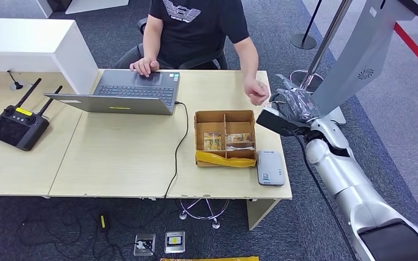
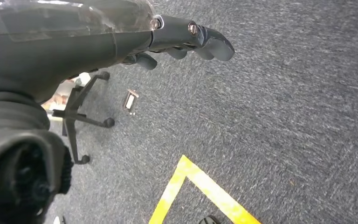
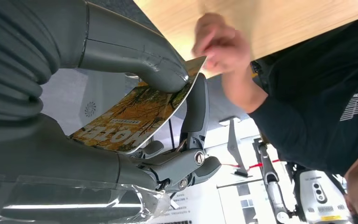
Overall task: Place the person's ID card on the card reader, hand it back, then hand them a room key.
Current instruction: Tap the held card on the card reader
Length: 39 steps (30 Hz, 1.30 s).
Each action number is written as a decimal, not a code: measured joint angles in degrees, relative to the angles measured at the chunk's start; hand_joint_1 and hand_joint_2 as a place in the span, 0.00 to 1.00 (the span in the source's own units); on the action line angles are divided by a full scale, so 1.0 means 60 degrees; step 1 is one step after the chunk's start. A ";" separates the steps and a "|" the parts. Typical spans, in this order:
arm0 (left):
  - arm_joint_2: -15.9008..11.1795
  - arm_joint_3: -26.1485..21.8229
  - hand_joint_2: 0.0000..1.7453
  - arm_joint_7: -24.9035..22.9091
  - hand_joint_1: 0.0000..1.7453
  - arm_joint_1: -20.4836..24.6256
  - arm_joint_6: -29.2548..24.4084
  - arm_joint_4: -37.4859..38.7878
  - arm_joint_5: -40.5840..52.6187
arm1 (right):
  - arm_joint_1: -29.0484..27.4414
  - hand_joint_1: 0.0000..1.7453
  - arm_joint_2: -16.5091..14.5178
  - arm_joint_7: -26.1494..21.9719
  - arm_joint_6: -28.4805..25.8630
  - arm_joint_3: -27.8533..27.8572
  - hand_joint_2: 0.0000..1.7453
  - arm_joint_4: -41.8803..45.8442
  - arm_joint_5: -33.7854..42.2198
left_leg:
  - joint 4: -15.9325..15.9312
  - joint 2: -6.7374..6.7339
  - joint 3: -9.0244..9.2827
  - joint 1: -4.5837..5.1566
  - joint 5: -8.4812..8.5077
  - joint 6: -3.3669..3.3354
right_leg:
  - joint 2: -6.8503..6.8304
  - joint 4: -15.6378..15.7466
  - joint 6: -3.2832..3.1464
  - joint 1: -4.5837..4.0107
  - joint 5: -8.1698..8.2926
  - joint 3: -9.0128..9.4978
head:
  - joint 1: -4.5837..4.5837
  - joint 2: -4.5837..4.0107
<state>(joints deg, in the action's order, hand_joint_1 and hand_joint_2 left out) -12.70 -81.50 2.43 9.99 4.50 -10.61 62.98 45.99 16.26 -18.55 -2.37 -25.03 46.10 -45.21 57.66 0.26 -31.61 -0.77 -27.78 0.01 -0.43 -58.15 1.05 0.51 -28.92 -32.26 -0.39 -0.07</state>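
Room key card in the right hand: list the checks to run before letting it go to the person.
1. Right hand pinches the room key card between thumb and fingers: ok.
2. Person's hand is close to the card's edge: ok.
3. Person's hand grips the card: cannot tell, it is blurred.
4. Card is held beyond the table edge, near the person: ok.
5. Left hand hangs over the carpet, holding nothing: ok.

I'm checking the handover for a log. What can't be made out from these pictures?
- Head view: the card is hidden by the right robot hand.
- Right wrist view: the person's hand is blurred, so contact with the orange card is unclear; the thumb covers part of its print.
- Cardboard box: contents too small to identify.
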 joint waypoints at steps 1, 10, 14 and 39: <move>0.0016 0.0000 0.00 -0.0043 0.00 -0.0001 -0.0045 0.0002 -0.0037 | -0.0020 1.00 0.0064 0.0002 0.0024 -0.0009 1.00 -0.0008 0.0046 | 0.0000 -0.0003 0.0000 0.0000 0.0000 0.0000 | 0.0001 0.0000 0.0000 0.0000 0.0000 0.0000 | 0.0000 0.0000; 0.0236 -0.0025 0.00 -0.0278 0.00 -0.0008 -0.0740 0.0018 -0.0288 | -0.0316 1.00 0.0475 0.0043 0.0372 -0.0166 1.00 0.0078 0.0346 | 0.0000 -0.0010 0.0000 -0.0001 -0.0001 0.0001 | 0.0017 0.0000 0.0000 0.0000 0.0001 0.0000 | -0.0001 0.0000; 0.0353 -0.0036 0.00 -0.0309 0.00 0.0001 -0.0995 0.0027 -0.0319 | -0.0511 1.00 0.0482 0.0183 0.0606 -0.0475 1.00 0.0414 0.0657 | -0.0001 -0.0013 0.0000 -0.0003 -0.0001 0.0001 | 0.0019 0.0000 0.0000 -0.0002 0.0001 0.0001 | 0.0000 0.0000; 0.0758 -0.0292 0.00 -0.0616 0.00 0.0013 -0.1931 0.0037 -0.0498 | -0.1094 1.00 0.0384 0.0229 -0.0214 -0.2171 1.00 0.0354 0.2149 | -0.0001 -0.0013 0.0000 -0.0001 -0.0002 0.0002 | 0.0020 0.0000 0.0000 -0.0001 0.0001 -0.0001 | -0.0001 0.0000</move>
<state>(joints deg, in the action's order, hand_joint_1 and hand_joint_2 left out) -8.16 -83.26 -1.27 10.07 -7.08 -10.38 59.99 39.43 18.56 -17.17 -3.65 -38.05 48.23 -32.32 57.65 0.18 -31.61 -0.78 -27.79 0.02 -0.31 -58.15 1.05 0.50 -28.91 -32.27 -0.39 -0.07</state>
